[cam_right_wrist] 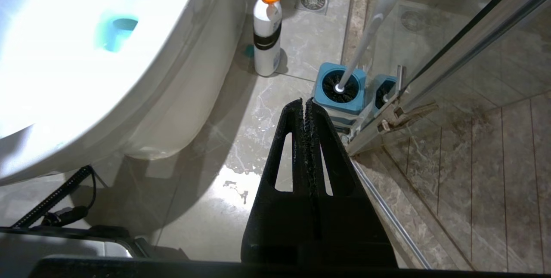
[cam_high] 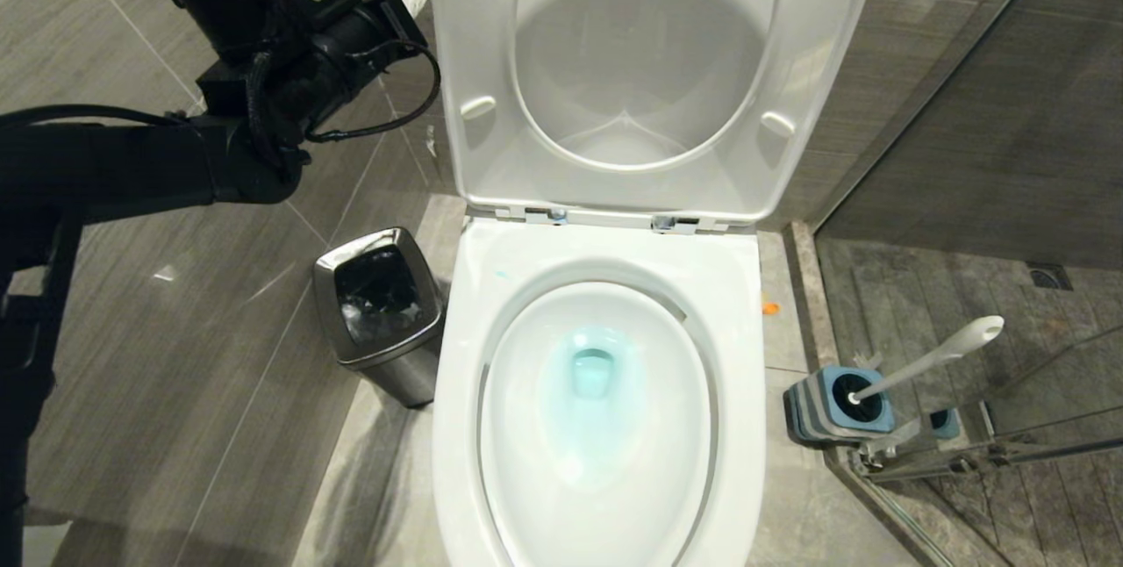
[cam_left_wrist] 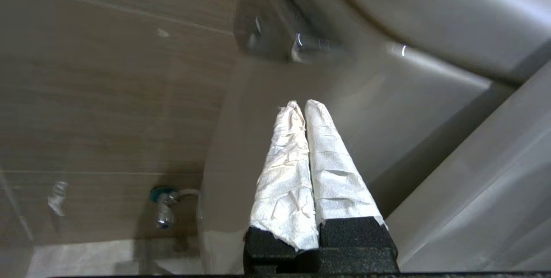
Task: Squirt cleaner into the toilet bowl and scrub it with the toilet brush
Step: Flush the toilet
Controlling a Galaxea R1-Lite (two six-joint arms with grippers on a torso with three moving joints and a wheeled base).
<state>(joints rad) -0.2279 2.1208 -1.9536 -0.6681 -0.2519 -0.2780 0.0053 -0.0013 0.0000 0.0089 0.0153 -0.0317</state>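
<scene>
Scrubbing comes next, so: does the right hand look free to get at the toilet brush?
Probably yes. The right hand is shut and empty, and only bare floor shows between it and the toilet brush standing in its holder.

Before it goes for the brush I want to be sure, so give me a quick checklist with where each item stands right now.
1. Seat and lid up: ok.
2. Cleaner in the toilet bowl: ok, the water is turquoise.
3. Toilet brush standing in its holder: ok.
4. Right gripper empty: ok, shut on nothing.
5. Left gripper empty: ok, shut, up beside the lid.
6. Scrubbing started: not ok.
</scene>
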